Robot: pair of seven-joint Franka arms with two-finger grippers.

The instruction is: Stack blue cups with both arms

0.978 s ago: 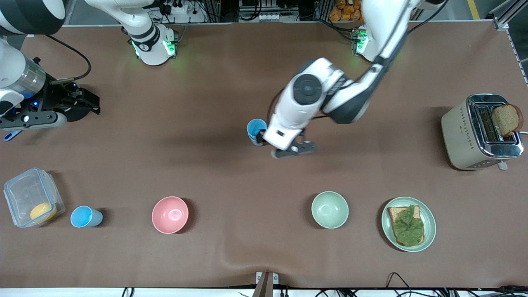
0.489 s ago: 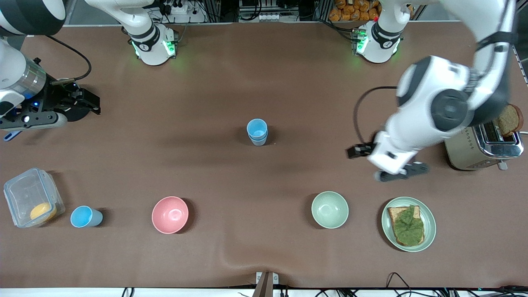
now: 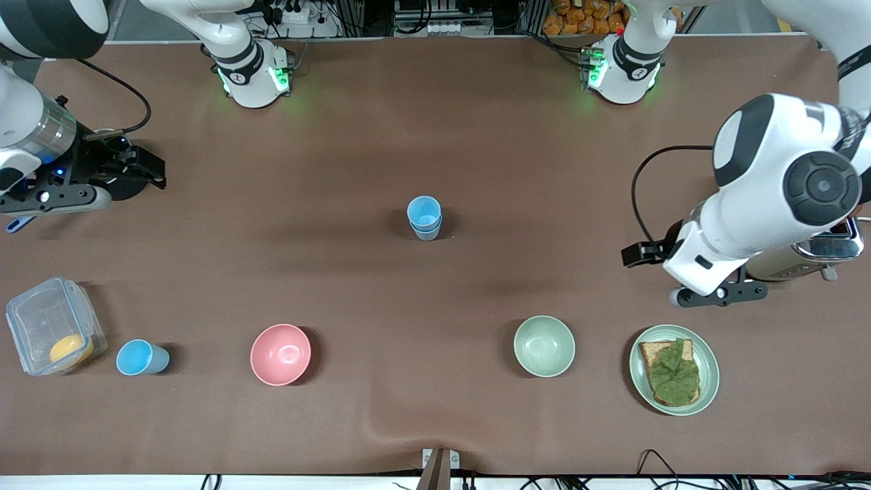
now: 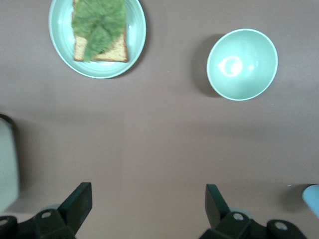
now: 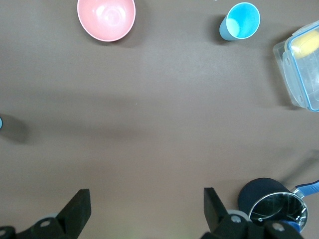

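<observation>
Two blue cups (image 3: 424, 216) stand stacked, one inside the other, at the middle of the table; their edge shows in the left wrist view (image 4: 313, 199). A third blue cup (image 3: 139, 357) stands alone beside the clear box, and it also shows in the right wrist view (image 5: 240, 21). My left gripper (image 4: 148, 196) is open and empty, and its hand (image 3: 701, 262) is up over bare table between the toaster and the plate. My right gripper (image 3: 143, 170) waits open and empty (image 5: 144, 199) over the right arm's end of the table.
A pink bowl (image 3: 280, 354), a pale green bowl (image 3: 544, 346) and a plate with toast and lettuce (image 3: 708, 381) line the near side. A clear box (image 3: 51, 327) holds something yellow. A toaster (image 3: 837, 241) is under the left arm. A dark pot (image 5: 271, 204) sits by the right gripper.
My left arm has let go of the stacked cups and swung away toward its own end of the table, to beside the toaster. The right arm has not moved.
</observation>
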